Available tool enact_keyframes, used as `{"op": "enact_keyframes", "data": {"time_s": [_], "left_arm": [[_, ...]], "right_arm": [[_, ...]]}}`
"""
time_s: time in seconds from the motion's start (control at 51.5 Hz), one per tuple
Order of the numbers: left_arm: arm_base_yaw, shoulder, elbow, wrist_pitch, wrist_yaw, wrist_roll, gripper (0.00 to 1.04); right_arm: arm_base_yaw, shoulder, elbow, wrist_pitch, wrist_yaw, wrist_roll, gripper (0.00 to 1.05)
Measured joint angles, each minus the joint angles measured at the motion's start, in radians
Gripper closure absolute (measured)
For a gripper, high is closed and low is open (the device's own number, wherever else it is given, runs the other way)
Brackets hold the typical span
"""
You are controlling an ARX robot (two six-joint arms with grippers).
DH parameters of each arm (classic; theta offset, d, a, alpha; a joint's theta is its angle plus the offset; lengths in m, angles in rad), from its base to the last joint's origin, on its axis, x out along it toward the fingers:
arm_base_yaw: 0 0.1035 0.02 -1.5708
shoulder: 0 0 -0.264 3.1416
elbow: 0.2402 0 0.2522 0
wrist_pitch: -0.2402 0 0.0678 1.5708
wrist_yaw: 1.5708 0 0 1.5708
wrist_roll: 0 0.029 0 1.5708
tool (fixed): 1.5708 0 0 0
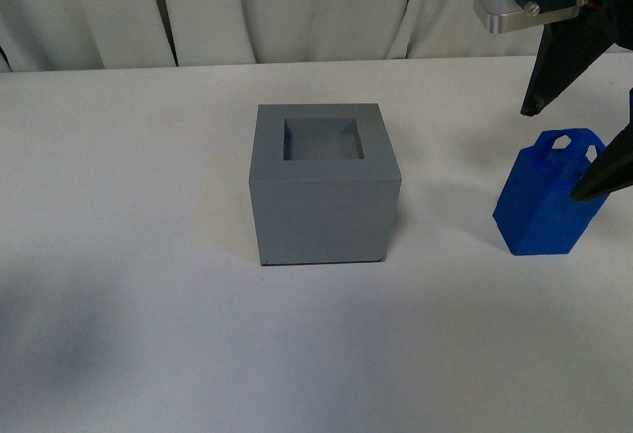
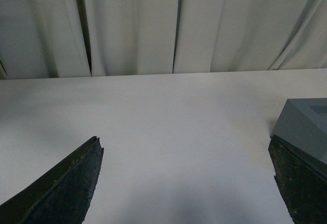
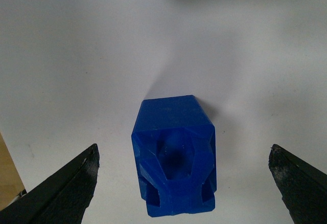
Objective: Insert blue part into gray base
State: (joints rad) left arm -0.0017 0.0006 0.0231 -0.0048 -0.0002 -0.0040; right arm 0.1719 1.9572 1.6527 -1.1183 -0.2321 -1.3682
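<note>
The gray base stands in the middle of the white table, its square recess facing up and empty. The blue part stands upright to its right, handle on top. My right gripper hangs open just above the blue part, one finger on each side of the handle. In the right wrist view the blue part sits between the spread fingers, untouched. My left gripper is open and empty over bare table, with a corner of the gray base by one finger. The left arm is out of the front view.
White curtains hang behind the table's far edge. The white tabletop stretches to the left of and in front of the base. A tan strip shows past the table's edge in the right wrist view.
</note>
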Motion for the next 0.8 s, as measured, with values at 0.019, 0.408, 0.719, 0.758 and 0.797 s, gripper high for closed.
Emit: {"op": "enact_keyframes", "data": {"time_s": [0.019, 0.408, 0.719, 0.758, 0.797], "left_arm": [[0.000, 0.000, 0.000, 0.000, 0.000, 0.000, 0.06], [0.000, 0.000, 0.000, 0.000, 0.000, 0.000, 0.06], [0.000, 0.000, 0.000, 0.000, 0.000, 0.000, 0.06], [0.000, 0.000, 0.000, 0.000, 0.000, 0.000, 0.06], [0.000, 0.000, 0.000, 0.000, 0.000, 0.000, 0.06]], "right_arm": [[0.000, 0.002, 0.000, 0.000, 0.002, -0.002, 0.07], [0.001, 0.031, -0.035, 0.059, 0.039, -0.019, 0.07], [0.005, 0.046, -0.054, 0.077, 0.052, -0.019, 0.07], [0.006, 0.046, -0.056, 0.079, 0.052, -0.019, 0.07], [0.006, 0.046, -0.058, 0.080, 0.055, -0.019, 0.07]]}}
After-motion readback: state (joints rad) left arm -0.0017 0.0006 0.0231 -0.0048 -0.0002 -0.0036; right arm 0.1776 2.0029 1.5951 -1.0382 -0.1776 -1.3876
